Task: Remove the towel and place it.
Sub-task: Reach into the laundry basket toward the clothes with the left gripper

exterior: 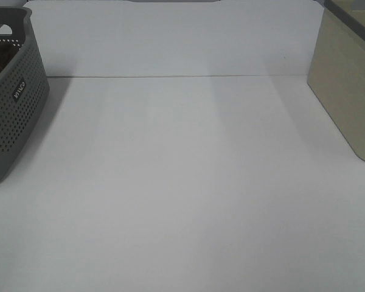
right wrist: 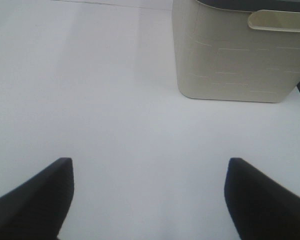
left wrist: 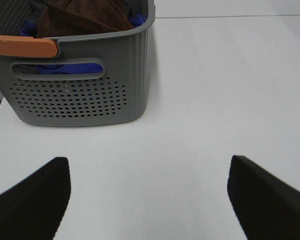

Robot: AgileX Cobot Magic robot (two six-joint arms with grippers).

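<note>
Reddish-brown terry, the towel point(left wrist: 85, 15) lies bunched inside the grey basket point(left wrist: 80, 95) straight ahead of your left claw point(left wrist: 149, 170), jaws wide apart and empty, so that arm is nearer; your right claw point(right wrist: 150, 170), equally spread, faces the beige bin point(right wrist: 230, 55).

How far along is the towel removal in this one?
Done: nothing; the towel sits bunched in the grey basket. In hand: nothing; the left gripper and right gripper are both open and empty over the white table. Remaining: grasp the towel, lift it out, place it.
</note>
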